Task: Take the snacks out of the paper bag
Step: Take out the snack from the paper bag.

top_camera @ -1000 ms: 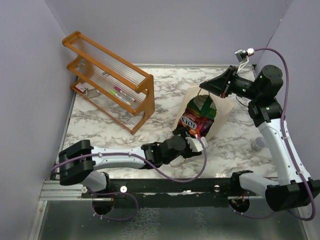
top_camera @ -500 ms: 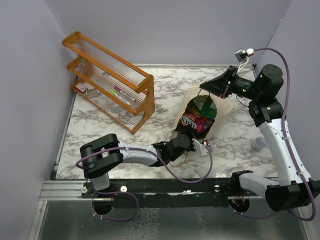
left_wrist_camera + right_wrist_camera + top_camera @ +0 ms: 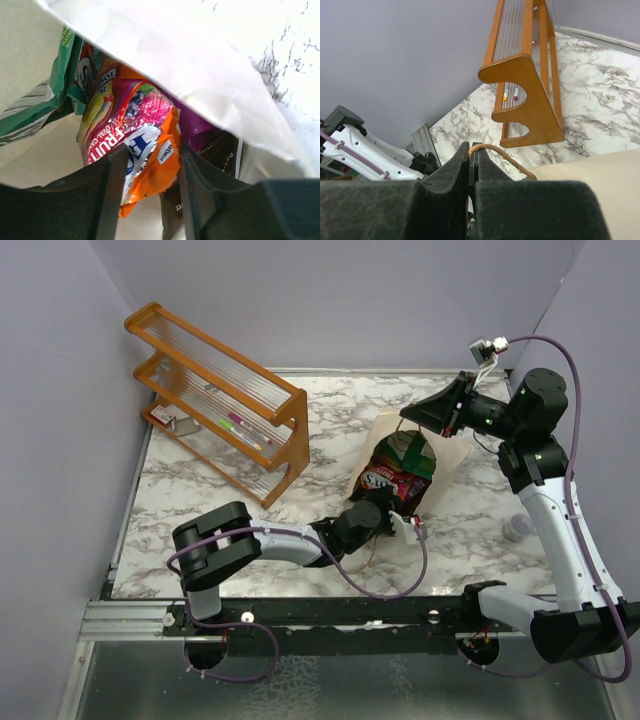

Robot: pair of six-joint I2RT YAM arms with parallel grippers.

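Note:
The paper bag (image 3: 445, 465) lies tilted on the marble table with its mouth toward the near edge. My right gripper (image 3: 428, 412) holds its top up, shut on the brown string handle (image 3: 502, 156). Snacks show in the mouth: an orange-red candy bag (image 3: 392, 478) in front and a green packet (image 3: 408, 447) behind. My left gripper (image 3: 385, 512) reaches into the opening. In the left wrist view its fingers (image 3: 112, 185) stand apart on either side of the orange-red candy bag's (image 3: 135, 130) lower corner. Green (image 3: 35, 105), purple (image 3: 192, 125) and dark brown (image 3: 220, 155) packets lie around it under the bag's wall (image 3: 200, 60).
An orange wooden slatted rack (image 3: 225, 400) stands at the back left with pens (image 3: 240, 425) on its middle shelf. A small clear round cap (image 3: 517, 528) lies on the table right of the bag, beside the right arm.
The left arm has pushed its gripper forward into the bag's mouth, and its fingers have narrowed around the orange-red candy bag. The right gripper still holds the handle in the same place.

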